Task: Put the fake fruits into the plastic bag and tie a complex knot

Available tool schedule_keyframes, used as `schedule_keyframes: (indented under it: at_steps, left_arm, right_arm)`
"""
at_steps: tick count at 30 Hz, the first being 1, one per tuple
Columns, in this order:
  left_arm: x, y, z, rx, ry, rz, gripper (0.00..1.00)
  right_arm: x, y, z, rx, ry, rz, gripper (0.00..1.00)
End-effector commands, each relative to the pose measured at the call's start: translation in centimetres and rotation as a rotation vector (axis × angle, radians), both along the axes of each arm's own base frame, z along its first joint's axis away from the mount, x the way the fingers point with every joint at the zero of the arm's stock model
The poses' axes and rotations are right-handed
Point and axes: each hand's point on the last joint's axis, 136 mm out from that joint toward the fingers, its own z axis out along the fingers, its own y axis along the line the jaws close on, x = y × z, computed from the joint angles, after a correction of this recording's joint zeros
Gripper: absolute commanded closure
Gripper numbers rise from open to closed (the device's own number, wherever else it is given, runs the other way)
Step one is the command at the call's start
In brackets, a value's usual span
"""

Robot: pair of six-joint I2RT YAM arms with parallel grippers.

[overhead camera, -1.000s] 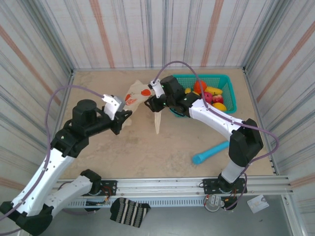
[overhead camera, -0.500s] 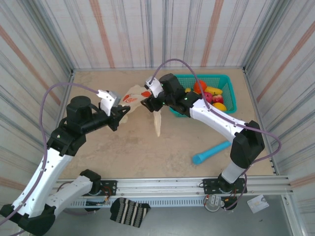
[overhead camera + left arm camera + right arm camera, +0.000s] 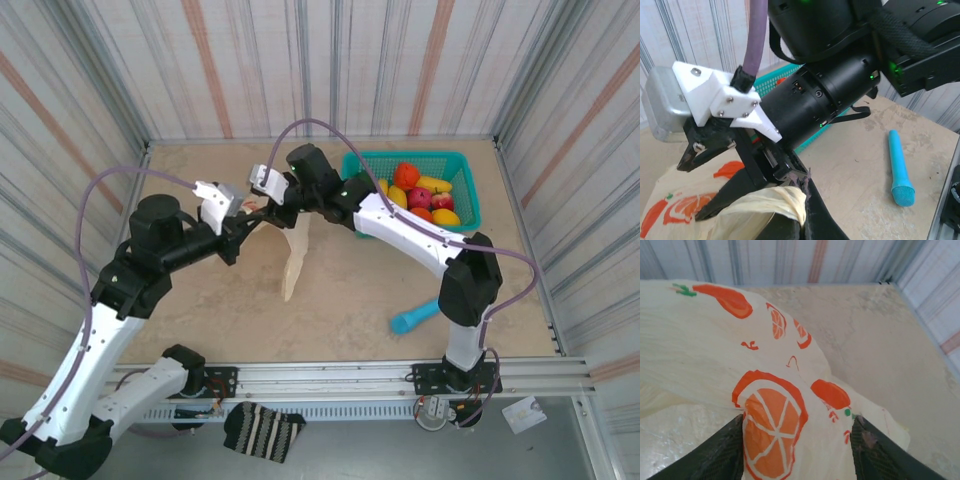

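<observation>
I find no readable text, brand or number, plastic bag [image 3: 715, 355] carries orange citrus-slice prints with small red squiggles I can't resolve into letters, white tag [image 3: 525, 413] at the near right too small for me to read

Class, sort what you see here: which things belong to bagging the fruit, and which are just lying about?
Belongs to the job: plastic bag; fake fruits; teal basket holding them.
Just lying about: blue stick; striped cloth at the near edge.
</observation>
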Motion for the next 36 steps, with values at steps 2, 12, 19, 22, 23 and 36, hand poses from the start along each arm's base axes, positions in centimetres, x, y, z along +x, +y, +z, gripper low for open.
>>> schedule_keyframes:
  at_steps: [2, 12, 19, 22, 23, 36]
  left_arm:
    - [0.0, 0.1, 2.6, -0.011, -0.081, -0.002, 1.0]
    - [0.7, 0.0, 1.3, 0.021, -0.067, 0.0, 1.0]
    - [0.6, -0.1, 0.5, 0.023, -0.075, -0.008, 1.0]
    - [0.8, -0.1, 0.6, 0.025, -0.071, 0.001, 1.0]
    - [0.9, -0.1, 0.7, 0.024, -0.07, 0.005, 1.0]
    - [3.1, 2.3, 4.5, -0.035, -0.124, 0.207, 0.28]
  right_arm:
    - [-1.2, 1.1, -0.1, 0.029, 0.098, 0.079, 0.25]
    - [-4.0, 1.9, -0.8, 0.088, 0.316, 0.275, 0.29]
    - [-4.2, 2.8, -0.8, 0.149, 0.389, 0.309, 0.42]
    - [-3.7, 3.8, -0.6, 0.153, 0.414, 0.302, 0.69]
    - [-3.4, 4.0, -0.6, 0.158, 0.419, 0.288, 0.78]
    - [10.7, -2.3, 10.6, 0.84, 0.638, -0.223, 1.0]
